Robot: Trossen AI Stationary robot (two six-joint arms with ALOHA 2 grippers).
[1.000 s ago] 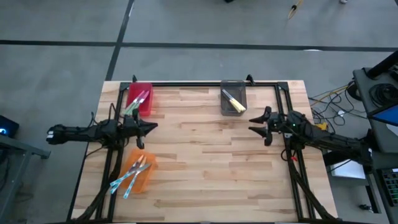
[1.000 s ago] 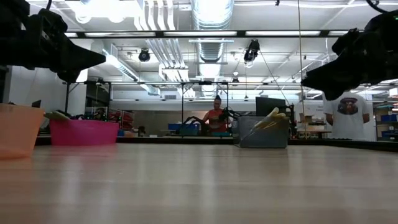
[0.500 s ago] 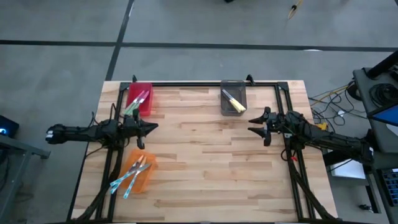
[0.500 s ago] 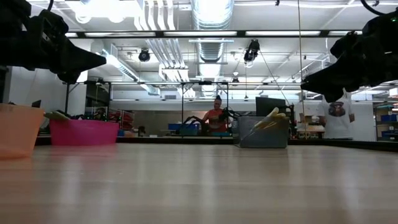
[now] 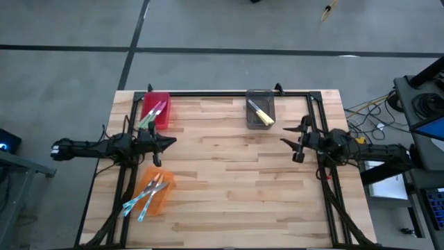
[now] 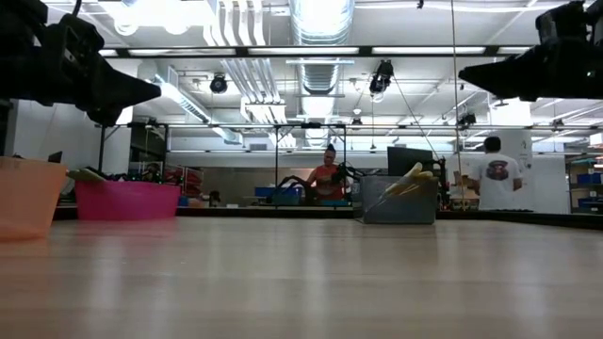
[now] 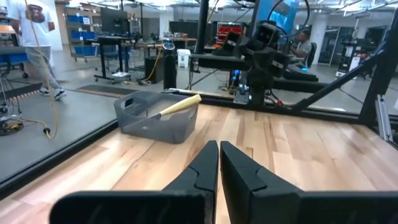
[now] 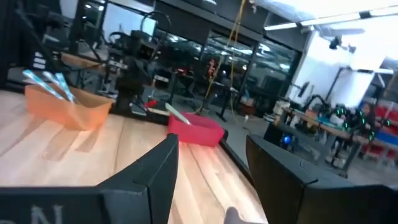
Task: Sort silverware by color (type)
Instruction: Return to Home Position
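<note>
Jaws are closed and empty on the left gripper [image 5: 171, 141], and parted and empty on the right gripper [image 5: 290, 142]. Both hover above the surface [image 5: 229, 180]. The green knives [image 5: 152, 114] lie in the red bin [image 5: 161, 98], the yellow knives [image 5: 261, 114] in the grey bin [image 5: 260, 95], and the blue knives [image 5: 142, 198] in the orange bin [image 5: 161, 201].

We record a table [image 5: 222, 180] with a light wooden plank top. Three bins stand directly on it: a red bin [image 5: 155, 110] at the far left, a grey bin [image 5: 261, 110] at the far edge right of centre, and an orange bin [image 5: 154, 192] at the near left. A black frame [image 5: 208, 94] runs along the far edge.
</note>
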